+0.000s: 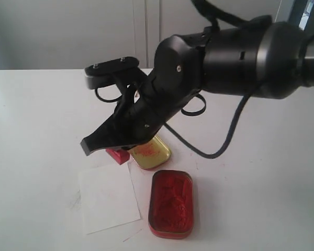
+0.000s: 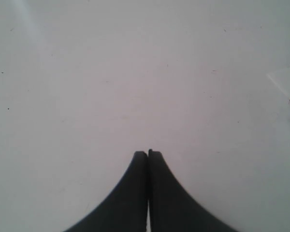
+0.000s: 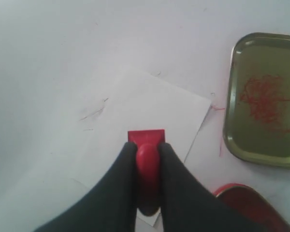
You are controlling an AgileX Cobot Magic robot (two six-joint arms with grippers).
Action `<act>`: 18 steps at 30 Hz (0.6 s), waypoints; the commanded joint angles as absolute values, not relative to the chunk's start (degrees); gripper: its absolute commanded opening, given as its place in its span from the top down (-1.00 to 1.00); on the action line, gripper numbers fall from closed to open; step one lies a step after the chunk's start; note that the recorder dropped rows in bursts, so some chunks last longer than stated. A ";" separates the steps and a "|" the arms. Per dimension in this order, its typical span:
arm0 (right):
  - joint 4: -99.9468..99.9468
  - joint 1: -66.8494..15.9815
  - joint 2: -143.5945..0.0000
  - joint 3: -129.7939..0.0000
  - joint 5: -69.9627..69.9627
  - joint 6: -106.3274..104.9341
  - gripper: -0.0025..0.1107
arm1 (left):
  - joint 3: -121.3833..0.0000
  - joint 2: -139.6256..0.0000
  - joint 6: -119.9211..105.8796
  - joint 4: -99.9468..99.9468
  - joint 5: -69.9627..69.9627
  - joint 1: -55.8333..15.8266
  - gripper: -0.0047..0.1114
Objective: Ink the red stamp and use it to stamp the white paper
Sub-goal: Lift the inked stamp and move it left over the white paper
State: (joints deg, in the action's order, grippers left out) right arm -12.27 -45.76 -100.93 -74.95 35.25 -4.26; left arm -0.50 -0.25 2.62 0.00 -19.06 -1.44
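The right pincer (image 3: 146,151) was clamped on the smooth knob of the blocky red stamp (image 3: 146,137), whose rectangular base was over the thin, flat white paper (image 3: 150,101); contact could not be told. Just beside the pincer lay a rounded gold lid (image 3: 263,99) smeared red and a tin (image 1: 171,203) of lumpy red paste. The left pincer (image 2: 148,155) was pressed together, empty, above the matte desk (image 2: 111,72).
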 commanded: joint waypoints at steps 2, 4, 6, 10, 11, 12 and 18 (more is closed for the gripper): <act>-9.85 -48.65 -103.90 -75.49 33.81 -4.94 0.96 | 0.00 0.00 2.77 0.00 -19.31 -1.33 0.92; -8.91 -49.66 -105.10 -75.49 32.92 -4.94 0.96 | 0.00 0.00 2.77 0.00 -19.31 -1.33 0.92; -7.59 -50.43 -106.11 -75.38 31.84 -4.94 0.96 | 0.00 0.00 2.77 0.00 -19.31 -1.33 0.92; -7.21 -51.58 -108.07 -75.38 31.07 -4.72 0.96 | 0.00 0.00 2.77 0.00 -19.31 -1.33 0.92; -7.11 -51.73 -108.51 -75.38 30.74 -4.72 0.96 | 0.00 0.00 2.77 0.00 -19.31 -1.33 0.92; -6.89 -51.88 -109.14 -75.38 30.29 -4.72 0.96 | 0.00 0.00 2.77 0.00 -19.31 -1.33 0.92; -5.32 -51.95 -111.55 -75.38 28.34 -4.72 0.96 | 0.00 0.00 2.77 0.00 -19.31 -1.33 0.92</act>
State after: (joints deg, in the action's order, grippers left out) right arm -6.55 -51.92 -110.98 -75.28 29.81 -4.38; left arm -0.50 -0.25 2.62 0.00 -19.06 -1.44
